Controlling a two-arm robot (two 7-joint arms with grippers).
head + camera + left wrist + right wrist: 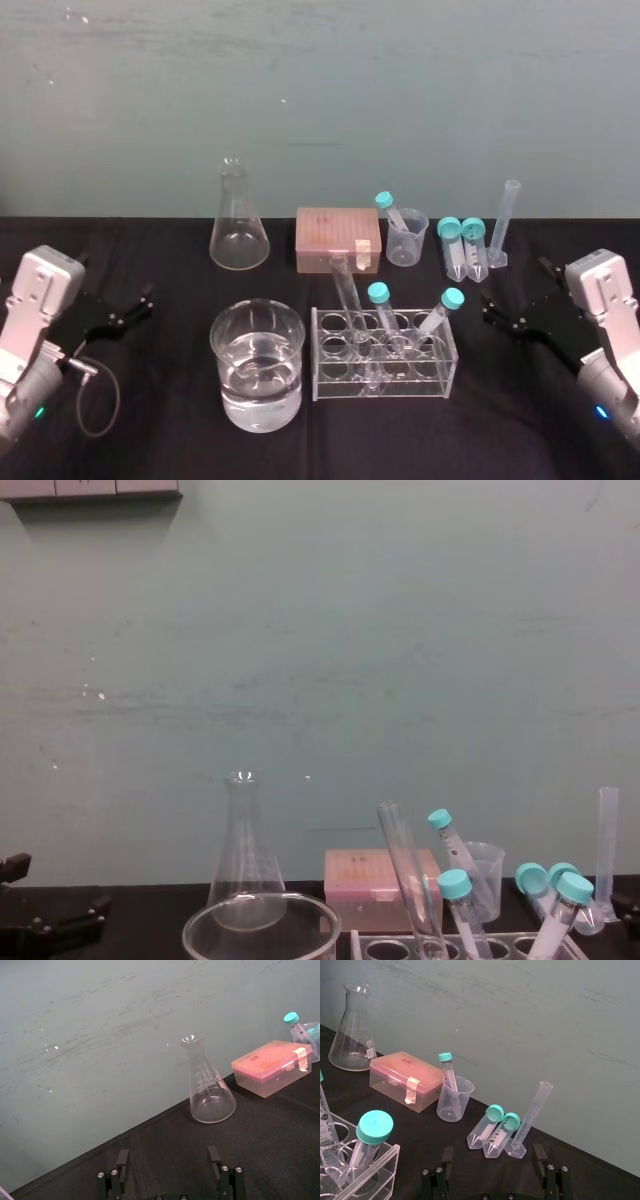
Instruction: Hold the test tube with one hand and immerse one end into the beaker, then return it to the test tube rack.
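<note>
Head view: both grippers spread, empty. The right gripper (492, 308) is right of the test tube rack (330, 385), the left gripper (140, 303) well left. In the rack's left-end hole leans the test tube (349, 298); the beaker (228, 375) is just left. Suggest pinching high, then lifting along its lean.

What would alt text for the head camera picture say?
A clear glass test tube leans in the test tube rack on a black table, with a beaker of clear liquid to its left. The robot's left hand and right hand are open at either side, holding nothing.
</note>
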